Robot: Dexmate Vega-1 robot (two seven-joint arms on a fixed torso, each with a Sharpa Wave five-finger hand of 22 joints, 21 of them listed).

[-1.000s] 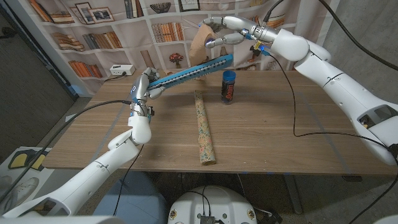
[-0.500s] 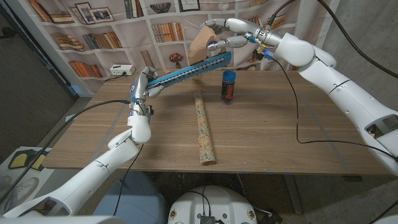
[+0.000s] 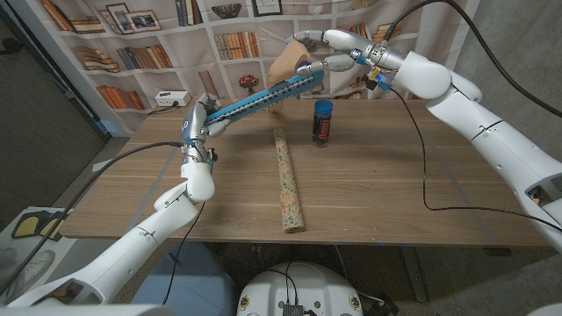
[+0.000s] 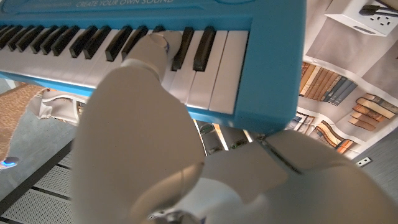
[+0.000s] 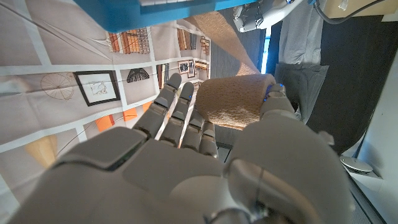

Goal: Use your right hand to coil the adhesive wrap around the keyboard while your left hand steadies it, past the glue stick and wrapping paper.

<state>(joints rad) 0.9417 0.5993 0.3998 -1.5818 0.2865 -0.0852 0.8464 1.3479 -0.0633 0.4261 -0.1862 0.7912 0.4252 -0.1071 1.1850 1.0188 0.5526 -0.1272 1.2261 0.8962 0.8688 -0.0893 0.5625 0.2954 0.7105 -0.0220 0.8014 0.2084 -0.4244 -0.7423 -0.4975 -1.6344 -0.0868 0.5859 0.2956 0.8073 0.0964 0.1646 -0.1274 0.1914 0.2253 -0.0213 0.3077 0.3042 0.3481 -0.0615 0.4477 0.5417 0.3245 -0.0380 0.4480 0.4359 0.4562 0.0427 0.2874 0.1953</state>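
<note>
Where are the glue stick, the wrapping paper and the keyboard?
glue stick (image 3: pixel 324 122), head view, on its label.
wrapping paper (image 3: pixel 289 180), head view, middle of the roll.
keyboard (image 3: pixel 260 98), head view, middle of its blue edge.

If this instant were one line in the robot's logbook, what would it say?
left hand: grips keyboard end, raised | right hand: reaches around top of adhesive wrap | glue stick, wrapping paper: on table

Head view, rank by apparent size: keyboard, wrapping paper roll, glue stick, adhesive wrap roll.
1. Blue keyboard, raised off the table and tilted.
2. Wrapping paper roll.
3. Tan adhesive wrap roll, part hidden by the right hand.
4. Glue stick.
</note>
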